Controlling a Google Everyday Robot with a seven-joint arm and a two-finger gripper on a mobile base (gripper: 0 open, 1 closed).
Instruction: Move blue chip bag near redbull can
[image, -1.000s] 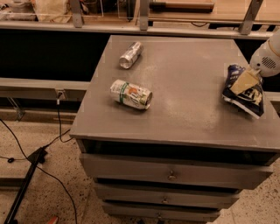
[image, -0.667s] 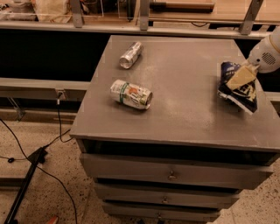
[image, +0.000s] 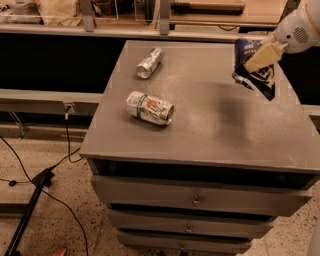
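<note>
The blue chip bag (image: 256, 70) is dark navy with white lettering and hangs in the air above the right side of the grey cabinet top (image: 210, 125). My gripper (image: 261, 56) comes in from the upper right and is shut on the bag's top. The bag casts a shadow on the surface below. The redbull can (image: 149, 62), slim and silver, lies on its side at the back left of the top, well to the left of the bag.
A fatter white can with green and orange label (image: 149, 107) lies on its side at the left middle of the top. The cabinet has drawers (image: 197, 200) in front. Cables (image: 60, 165) and a black stand leg (image: 27, 212) lie on the floor at left. A shelf rail (image: 75, 31) runs behind.
The gripper has lifted the chip bag off the cabinet top and carried it up and a little left. The two cans have not moved.
</note>
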